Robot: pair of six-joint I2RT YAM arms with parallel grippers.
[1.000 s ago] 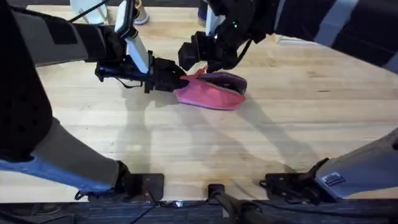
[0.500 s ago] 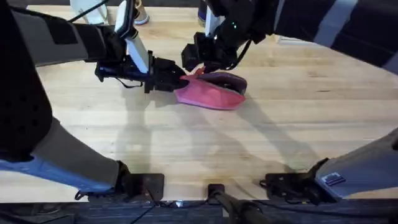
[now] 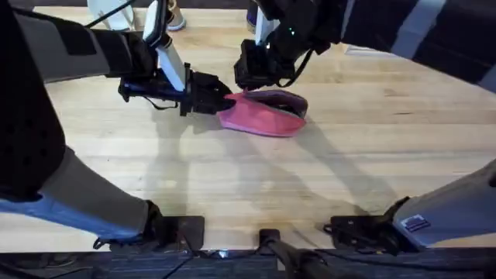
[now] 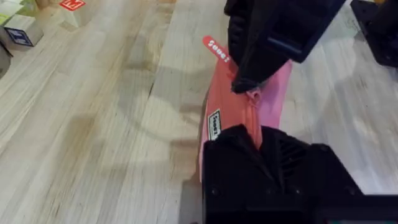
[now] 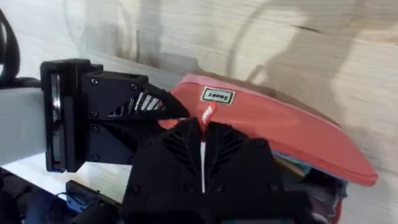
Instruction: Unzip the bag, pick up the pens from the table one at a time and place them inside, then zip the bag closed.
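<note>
The pink bag (image 3: 263, 116) lies on the table (image 3: 256, 186) at the far middle. Its left end is flat and its right end gapes, showing dark lining (image 3: 280, 98). My left gripper (image 3: 225, 102) reaches in from the left and is shut on the bag's left end (image 4: 217, 118). My right gripper (image 3: 246, 81) comes down from behind onto the zipper line near that end. In the right wrist view its tips (image 5: 202, 134) are pressed together over the zipper pull (image 4: 252, 93), beside the bag's small label (image 5: 217, 95). The pens are out of view.
Small coloured cubes (image 4: 18, 31) stand on the table beyond the bag. A white box edge (image 3: 364, 49) shows at the far right. The near half of the table is bare wood, with the arm bases along its front edge.
My right gripper has closed at the bag's top. The left gripper and the bag have stayed in place.
</note>
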